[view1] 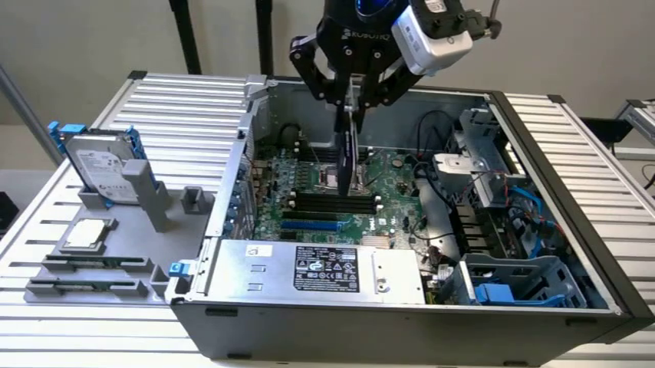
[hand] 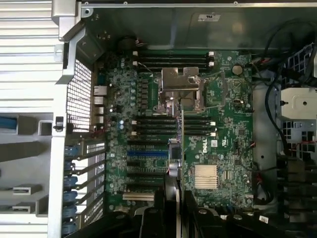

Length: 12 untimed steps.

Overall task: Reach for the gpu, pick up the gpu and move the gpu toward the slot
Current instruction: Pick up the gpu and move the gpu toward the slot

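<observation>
Because held edge-on and hanging straight down, gpu (view1: 348, 157) shows as a thin dark sliver, lower edge aimed at the motherboard (view1: 394, 195). Jaws of the gripper (view1: 351, 92) clenched on its upper edge, above the open computer case (view1: 307, 337). Poised over the board's expansion slots (hand: 146, 153), not yet seated. Beside the case, hard drive (view1: 103, 165) parked upright on the surface (view1: 153, 337).

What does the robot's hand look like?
The gripper is black, with jointed finger links that spread wide and narrow toward the tips. White lettering runs across the black body above them. A white and grey box-shaped camera is fixed beside the wrist, with a dark cable coming off it.
</observation>
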Available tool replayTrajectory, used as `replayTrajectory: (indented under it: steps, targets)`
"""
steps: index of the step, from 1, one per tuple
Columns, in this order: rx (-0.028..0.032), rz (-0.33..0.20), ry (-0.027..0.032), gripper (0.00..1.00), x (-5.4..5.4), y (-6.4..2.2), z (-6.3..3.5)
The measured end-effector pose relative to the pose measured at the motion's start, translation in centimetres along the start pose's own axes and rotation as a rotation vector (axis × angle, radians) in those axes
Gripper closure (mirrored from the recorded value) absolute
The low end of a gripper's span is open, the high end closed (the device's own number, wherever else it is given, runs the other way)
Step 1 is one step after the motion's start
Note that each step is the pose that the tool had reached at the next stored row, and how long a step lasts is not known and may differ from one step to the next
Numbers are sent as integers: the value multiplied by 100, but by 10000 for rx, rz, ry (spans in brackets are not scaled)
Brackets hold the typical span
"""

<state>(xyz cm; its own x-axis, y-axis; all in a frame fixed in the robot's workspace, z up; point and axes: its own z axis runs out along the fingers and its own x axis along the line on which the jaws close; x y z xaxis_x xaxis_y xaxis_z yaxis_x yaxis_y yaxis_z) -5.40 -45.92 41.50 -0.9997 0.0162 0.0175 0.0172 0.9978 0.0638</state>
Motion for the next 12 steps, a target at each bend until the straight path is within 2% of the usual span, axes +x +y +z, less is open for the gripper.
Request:
replayTrajectory:
  steps: [4,12]
  targets:
    - [1,1,9,73,-100,79,24]
    - [0,0,14,73,-105,79,25]
